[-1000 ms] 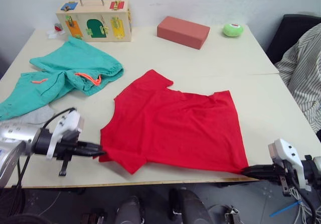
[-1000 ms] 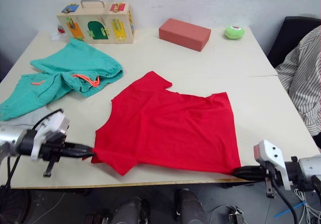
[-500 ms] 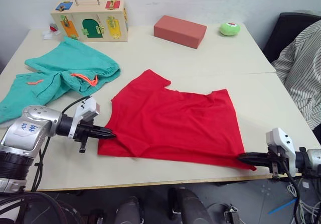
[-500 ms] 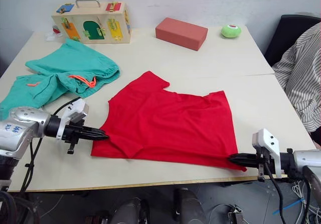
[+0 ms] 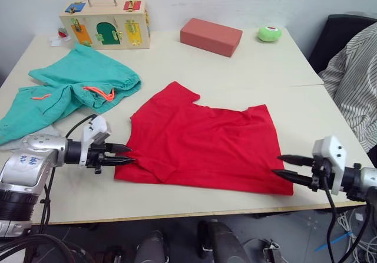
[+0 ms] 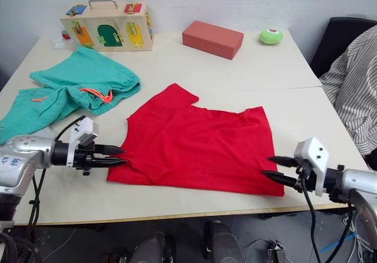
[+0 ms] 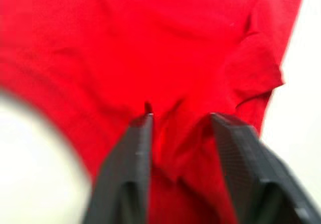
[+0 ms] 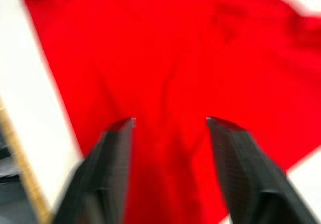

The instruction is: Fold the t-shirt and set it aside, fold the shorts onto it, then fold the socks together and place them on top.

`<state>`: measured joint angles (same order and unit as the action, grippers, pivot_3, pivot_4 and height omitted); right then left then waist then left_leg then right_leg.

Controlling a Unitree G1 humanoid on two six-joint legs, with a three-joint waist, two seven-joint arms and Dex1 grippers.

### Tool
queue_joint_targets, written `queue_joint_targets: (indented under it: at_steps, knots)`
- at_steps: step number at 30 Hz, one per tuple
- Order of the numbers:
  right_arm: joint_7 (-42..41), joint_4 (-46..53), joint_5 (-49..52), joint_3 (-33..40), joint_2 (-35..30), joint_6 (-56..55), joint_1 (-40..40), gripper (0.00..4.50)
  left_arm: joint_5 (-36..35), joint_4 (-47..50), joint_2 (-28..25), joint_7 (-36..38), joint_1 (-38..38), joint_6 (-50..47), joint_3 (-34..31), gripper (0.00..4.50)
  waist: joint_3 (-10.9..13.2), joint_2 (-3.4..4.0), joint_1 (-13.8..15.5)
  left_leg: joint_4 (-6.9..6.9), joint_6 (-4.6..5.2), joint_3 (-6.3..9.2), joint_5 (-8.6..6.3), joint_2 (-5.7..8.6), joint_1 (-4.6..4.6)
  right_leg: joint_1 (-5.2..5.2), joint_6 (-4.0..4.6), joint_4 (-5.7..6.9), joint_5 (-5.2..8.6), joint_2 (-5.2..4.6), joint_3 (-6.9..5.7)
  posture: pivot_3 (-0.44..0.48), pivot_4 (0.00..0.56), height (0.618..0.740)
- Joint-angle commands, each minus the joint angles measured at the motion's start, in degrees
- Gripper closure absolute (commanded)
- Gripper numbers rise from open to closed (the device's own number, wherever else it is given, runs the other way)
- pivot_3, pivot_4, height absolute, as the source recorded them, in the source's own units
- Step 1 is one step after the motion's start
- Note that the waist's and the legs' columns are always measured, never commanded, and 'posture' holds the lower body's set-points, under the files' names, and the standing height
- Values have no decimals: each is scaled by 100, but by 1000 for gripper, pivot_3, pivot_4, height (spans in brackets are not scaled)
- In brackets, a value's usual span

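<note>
The red t-shirt [image 5: 203, 145] lies spread flat on the table's near half, neck toward the left. My left gripper [image 5: 126, 154] stands open at the shirt's near-left corner, its fingers [image 7: 135, 148] straddling a fold of red cloth. At the near-right corner my right gripper [image 5: 281, 164] is open too, fingertips just over the hem. The teal shorts [image 5: 73, 92] with an orange drawstring lie crumpled at the left. A grey sock [image 5: 36, 134] peeks from under them.
A wooden latch box [image 5: 103, 22], a red brick-like block [image 5: 211, 36] and a green ball [image 5: 269, 33] stand along the table's far edge. A person in a striped shirt [image 5: 355, 86] sits at the right. The table's front edge [image 5: 194, 214] runs just beneath both grippers.
Both grippers have opened and let go of the shirt's corners. The shirt's near edge has settled flat on the table. The right gripper has risen slightly.
</note>
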<state>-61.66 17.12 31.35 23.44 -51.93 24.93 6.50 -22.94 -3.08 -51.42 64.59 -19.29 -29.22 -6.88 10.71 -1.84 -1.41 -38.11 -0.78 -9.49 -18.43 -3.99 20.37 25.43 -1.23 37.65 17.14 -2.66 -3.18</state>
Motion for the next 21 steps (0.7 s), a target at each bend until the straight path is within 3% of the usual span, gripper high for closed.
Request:
queue_joint_targets:
  at_steps: [1, 5, 8, 15, 21]
  knots:
    - [11, 737, 448, 401, 78, 87, 210, 1183, -584, 388, 237, 68, 222, 549, -885, 1425, -1, -1, 10, 0, 0, 0, 0, 1, 0, 0, -1, 0, -1, 0, 0, 0, 150, 740]
    - [19, 1432, 628, 69, 257, 83, 524, 1183, -569, 991, 232, 569, 782, 1199, -819, 1425, -3, -4, -5, 7, -2, 0, -2, -2, -1, -1, -1, -2, 0, 0, 1, 0, 150, 740]
    - [-89, 1657, 317, -533, 480, -359, 618, 1792, -767, 1547, 259, 935, 1161, 1225, -551, 2056, -4, -6, -18, 6, -2, -3, -2, -1, -5, -5, -1, -2, 0, 0, 3, 0, 150, 740]
    - [-209, 448, -975, -1535, 957, -2046, 528, 4284, -76, 1738, 640, 1220, 1456, 2250, 622, 4308, -5, -8, -11, 7, -1, -6, -2, 4, -11, -10, -2, -3, -1, 4, 6, 0, 150, 740]
    - [-125, -275, -1354, -1797, 1113, -2696, 378, 4424, 842, 1083, 945, 1062, 1147, 3204, 1387, 4443, -6, -9, -9, 5, 2, -6, -2, 6, -12, -10, -5, -3, -3, 6, 9, 0, 150, 740]
